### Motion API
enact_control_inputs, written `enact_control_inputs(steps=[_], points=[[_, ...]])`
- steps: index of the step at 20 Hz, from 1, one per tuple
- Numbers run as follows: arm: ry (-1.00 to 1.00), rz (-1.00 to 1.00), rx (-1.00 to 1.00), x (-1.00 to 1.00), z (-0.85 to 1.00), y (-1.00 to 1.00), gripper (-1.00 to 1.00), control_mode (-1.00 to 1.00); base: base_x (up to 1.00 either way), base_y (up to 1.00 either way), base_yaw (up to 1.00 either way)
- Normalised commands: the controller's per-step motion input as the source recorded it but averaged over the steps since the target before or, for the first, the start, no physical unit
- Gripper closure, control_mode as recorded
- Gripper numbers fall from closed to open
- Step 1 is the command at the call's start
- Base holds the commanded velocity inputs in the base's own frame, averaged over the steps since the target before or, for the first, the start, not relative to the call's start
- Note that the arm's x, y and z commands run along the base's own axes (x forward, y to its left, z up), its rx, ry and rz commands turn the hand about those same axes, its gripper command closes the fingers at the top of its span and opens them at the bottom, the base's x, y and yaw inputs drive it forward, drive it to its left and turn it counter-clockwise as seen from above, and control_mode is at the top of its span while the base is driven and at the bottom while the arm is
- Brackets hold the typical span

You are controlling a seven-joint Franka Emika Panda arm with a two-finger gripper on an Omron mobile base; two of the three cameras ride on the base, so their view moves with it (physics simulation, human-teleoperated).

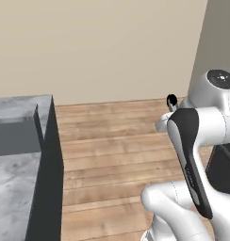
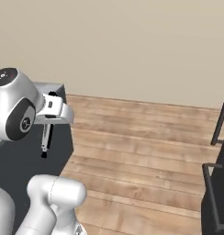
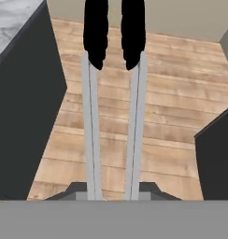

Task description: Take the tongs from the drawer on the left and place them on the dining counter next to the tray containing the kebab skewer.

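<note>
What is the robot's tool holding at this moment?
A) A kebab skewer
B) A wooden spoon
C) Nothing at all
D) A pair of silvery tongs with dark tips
D: in the hand view the tool is shut on the tongs, whose two silvery arms run out to dark tips above the wooden floor; they also hang from the tool in the right base view.

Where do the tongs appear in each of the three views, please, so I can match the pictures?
Left base view: a dark tip of the tongs pokes up behind the arm, centre right.
Right base view: they hang from the end effector, centre left.
Hand view: two silvery arms run up the middle to dark tips.
Shared landmark: the wooden floor.
</note>
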Motion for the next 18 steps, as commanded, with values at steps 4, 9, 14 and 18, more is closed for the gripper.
enact_control_inputs(steps=[4, 9, 14, 18], points=[[0.00, 0.00, 0.00, 0.00, 0.00, 0.00, 1.00, 1.00, 1.00, -0.27, 0.05], [0.00, 0.00, 0.00, 0.00, 0.00, 0.00, 1.00, 1.00, 1.00, -0.27, 0.06], [0.00, 0.00, 0.00, 0.00, 0.00, 0.00, 1.00, 1.00, 1.00, -0.32, 0.05], [0.00, 0.00, 0.00, 0.00, 0.00, 0.00, 1.00, 1.00, 1.00, -0.39, 0.05]])
